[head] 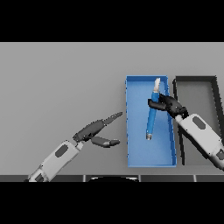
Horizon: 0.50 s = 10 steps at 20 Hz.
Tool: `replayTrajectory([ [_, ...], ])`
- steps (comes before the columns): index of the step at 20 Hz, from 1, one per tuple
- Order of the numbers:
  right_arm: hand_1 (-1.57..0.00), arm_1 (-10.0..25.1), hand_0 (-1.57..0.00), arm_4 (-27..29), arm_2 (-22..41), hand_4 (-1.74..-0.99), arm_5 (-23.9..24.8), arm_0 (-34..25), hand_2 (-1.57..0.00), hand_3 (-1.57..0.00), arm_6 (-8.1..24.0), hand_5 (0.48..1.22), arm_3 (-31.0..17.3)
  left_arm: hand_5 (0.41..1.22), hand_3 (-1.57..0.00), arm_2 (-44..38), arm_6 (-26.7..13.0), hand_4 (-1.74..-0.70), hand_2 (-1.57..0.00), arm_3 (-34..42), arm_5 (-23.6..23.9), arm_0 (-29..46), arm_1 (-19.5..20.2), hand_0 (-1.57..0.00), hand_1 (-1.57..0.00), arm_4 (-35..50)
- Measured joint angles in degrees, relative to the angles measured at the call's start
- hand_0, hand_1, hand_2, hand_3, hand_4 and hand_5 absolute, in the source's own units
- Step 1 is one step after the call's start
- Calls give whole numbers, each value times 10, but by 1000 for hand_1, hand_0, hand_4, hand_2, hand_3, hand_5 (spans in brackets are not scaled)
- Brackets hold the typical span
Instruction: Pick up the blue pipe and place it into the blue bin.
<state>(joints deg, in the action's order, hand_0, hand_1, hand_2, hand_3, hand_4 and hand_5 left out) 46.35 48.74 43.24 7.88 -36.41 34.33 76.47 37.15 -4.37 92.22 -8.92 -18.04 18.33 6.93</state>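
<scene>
The blue pipe [152, 117], long with a pale tip at its far end, hangs tilted over the blue bin [136, 148]. My right hand [168, 104] comes in from the right over the bin's right wall, its fingers curled round the pipe's upper part. The pipe's lower end points down into the bin, and I cannot tell whether it touches the floor. My left hand [94, 131] rests over the table left of the bin, fingers straight and thumb spread, holding nothing.
A dark grey bin [195, 79] stands right beside the blue bin; my right forearm crosses its near part. Grey table surface stretches to the left and far side.
</scene>
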Motion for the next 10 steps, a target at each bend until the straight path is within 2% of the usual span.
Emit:
replayTrajectory([
  [3, -30, -3, -40, -5, 2, -1182, 10, 1, -29, -17, 3, 795, -4, 472, 1, -1, -4, -828, 1, -2, 5, 0, -1, 1, 1, -3],
  [6, -15, -7, -20, -6, 1, -1186, 13, 3, -14, -8, -11, 774, -4, 471, 1, 3, -5, -826, 1, 8, 5, 5, 4, 1, 1, -5],
  [10, -15, -7, -20, -13, 5, -1186, 6, -1, -14, -8, -12, 769, -11, 474, 1, 8, -2, -826, 1, -24, 11, 0, -11, 1, 1, -24],
])
